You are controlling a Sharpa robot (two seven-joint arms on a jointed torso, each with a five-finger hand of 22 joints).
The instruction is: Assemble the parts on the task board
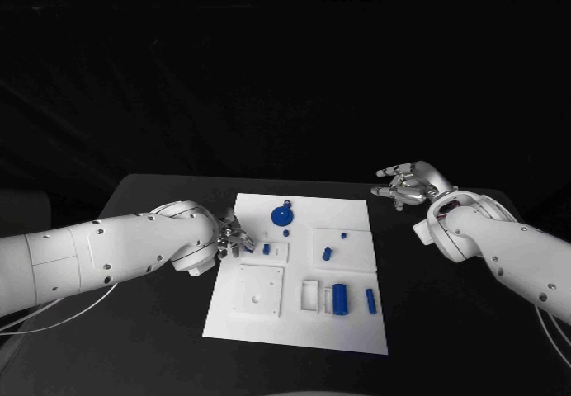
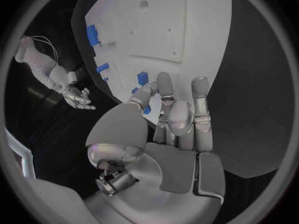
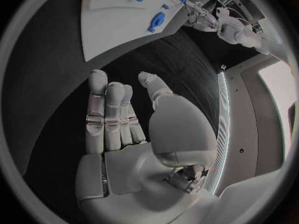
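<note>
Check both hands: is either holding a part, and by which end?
The left hand seems to hold a part, by which end I can't tell. The left hand sits at the task board's edge, fingers closed on a small blue piece; the right hand is open over bare table.

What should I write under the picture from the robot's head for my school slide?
Robot's left hand reaches the white task board with its blue parts, while the right hand waits, fingers apart, over the black table.

Both arms (image 1: 107,252) are smooth white shells dotted with small dark screw holes. Thin white cables (image 1: 48,312) loop under the left one. Each hand (image 2: 177,117) is silver-grey metal with segmented fingers (image 3: 99,117) and rounded palm housings.
</note>
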